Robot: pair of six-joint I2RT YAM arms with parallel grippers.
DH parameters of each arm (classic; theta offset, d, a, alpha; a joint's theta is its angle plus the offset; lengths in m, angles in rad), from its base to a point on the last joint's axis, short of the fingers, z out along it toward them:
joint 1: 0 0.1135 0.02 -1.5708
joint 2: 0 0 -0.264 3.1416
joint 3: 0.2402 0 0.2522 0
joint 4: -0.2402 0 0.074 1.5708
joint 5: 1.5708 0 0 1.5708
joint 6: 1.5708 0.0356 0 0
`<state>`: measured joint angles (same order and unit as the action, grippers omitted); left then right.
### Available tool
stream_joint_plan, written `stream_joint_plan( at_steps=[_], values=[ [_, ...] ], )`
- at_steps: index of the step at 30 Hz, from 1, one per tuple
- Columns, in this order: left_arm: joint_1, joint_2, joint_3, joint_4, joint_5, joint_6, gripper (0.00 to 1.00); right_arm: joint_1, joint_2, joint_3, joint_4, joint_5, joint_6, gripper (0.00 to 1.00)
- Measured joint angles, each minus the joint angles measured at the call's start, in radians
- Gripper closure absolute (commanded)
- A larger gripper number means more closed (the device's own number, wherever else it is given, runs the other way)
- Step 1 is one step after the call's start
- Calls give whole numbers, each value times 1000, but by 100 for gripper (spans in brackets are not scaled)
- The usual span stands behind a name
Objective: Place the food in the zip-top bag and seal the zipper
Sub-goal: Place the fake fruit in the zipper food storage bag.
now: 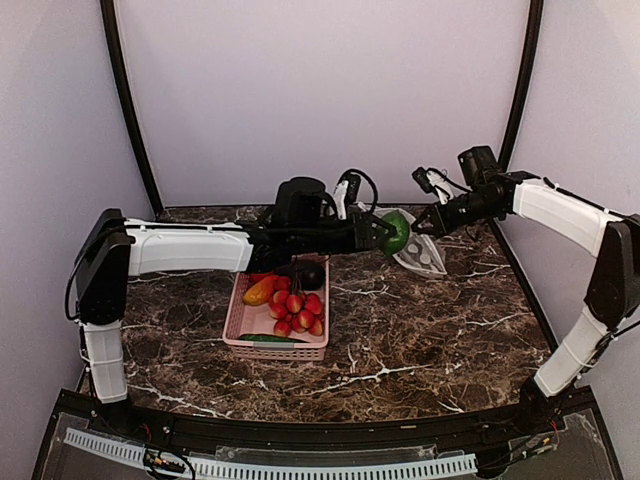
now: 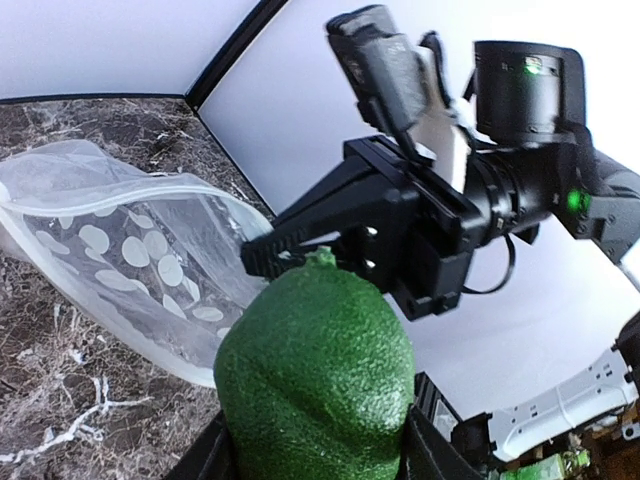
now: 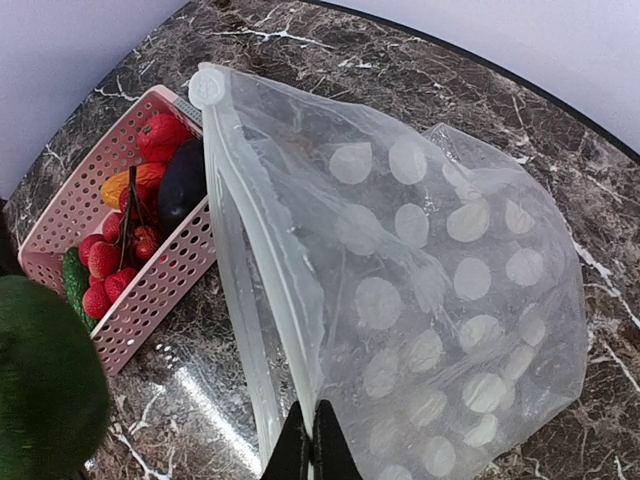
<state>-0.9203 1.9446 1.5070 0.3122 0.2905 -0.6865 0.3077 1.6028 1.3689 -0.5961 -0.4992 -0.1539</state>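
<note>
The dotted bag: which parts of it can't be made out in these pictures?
Top external: zip-top bag small, its mouth partly hidden behind the green pepper and left gripper.
Left wrist: its near corner hidden by the pepper.
Right wrist: its lower edge cut off by the frame.

Pincer [image 3: 311, 432] pinches the dotted bag [image 3: 420, 280] beside pink basket [image 3: 160, 290].

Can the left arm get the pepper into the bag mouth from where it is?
Probably yes. The left gripper holds the green pepper just short of the zip-top bag, whose mouth the right gripper pinches up facing it. Nothing lies between, though the opening looks narrow.
</note>
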Motion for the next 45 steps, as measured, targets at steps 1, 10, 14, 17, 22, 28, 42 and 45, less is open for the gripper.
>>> stream_joint_plan(
  at_steps=[1, 10, 14, 17, 22, 28, 42, 45],
  values=[
    [0, 26, 10, 24, -11, -23, 73, 0, 0, 0, -5, -8, 6, 100],
    [0, 167, 85, 82, -102, -143, 76, 0, -34, -14, -14, -62, 53, 100],
    [0, 171, 86, 81, -132, -182, 77, 0, -79, -27, -9, -85, 66, 100],
    [0, 171, 104, 59, -159, -193, 78, 0, -93, -27, -6, -116, 66, 100],
    [0, 171, 140, 25, -217, -208, 78, 2, -122, -50, -2, -167, 65, 100],
    [-1, 226, 236, 12, -210, -221, 63, 2, -167, -81, 12, -193, 62, 100],
    [-20, 273, 345, -89, -152, -169, 23, -34, -176, -100, 51, -183, 71, 100],
    [-20, 273, 346, -102, -149, -150, 25, -43, -176, -100, 54, -181, 78, 100]
  ],
)
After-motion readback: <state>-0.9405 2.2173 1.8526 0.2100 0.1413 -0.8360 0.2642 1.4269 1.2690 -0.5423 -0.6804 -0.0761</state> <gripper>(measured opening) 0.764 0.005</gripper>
